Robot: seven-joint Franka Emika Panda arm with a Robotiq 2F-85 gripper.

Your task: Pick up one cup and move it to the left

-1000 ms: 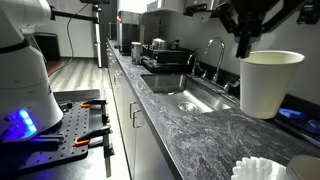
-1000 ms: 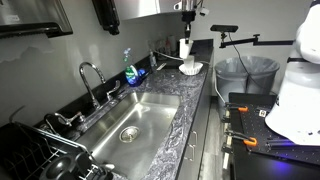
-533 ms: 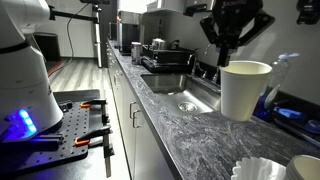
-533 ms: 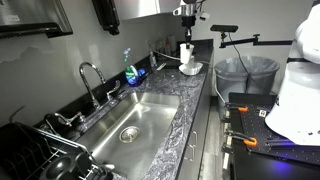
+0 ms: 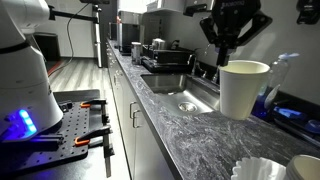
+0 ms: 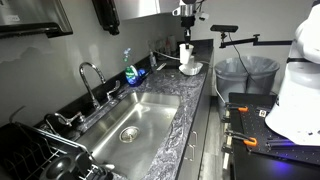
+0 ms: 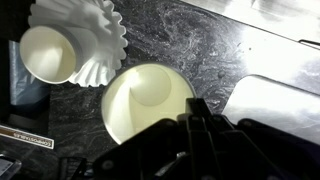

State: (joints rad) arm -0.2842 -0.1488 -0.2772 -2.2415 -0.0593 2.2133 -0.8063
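The off-white paper cup (image 5: pixel 243 90) is held upright in the air well above the dark stone counter (image 5: pixel 190 135), to the right of the sink. My gripper (image 5: pixel 226 58) comes down from above, its fingers closed on the cup's near-left rim. In an exterior view the cup (image 6: pixel 186 52) is small and far, under the gripper (image 6: pixel 186 38). The wrist view looks straight down into the cup's open mouth (image 7: pixel 146 100), with the fingers (image 7: pixel 196 110) at its rim.
Ruffled white paper filters (image 5: pixel 257 170) (image 7: pixel 92 38) and another cup (image 5: pixel 307 168) (image 7: pixel 47 52) lie close beside the held cup. A steel sink (image 5: pixel 196 98) (image 6: pixel 135 120) with a faucet (image 5: pixel 215 50) adjoins it. A blue spray bottle (image 5: pixel 282 75) stands behind.
From one second to half a second ago the gripper and cup moved left together toward the sink. Since then nothing has visibly moved.
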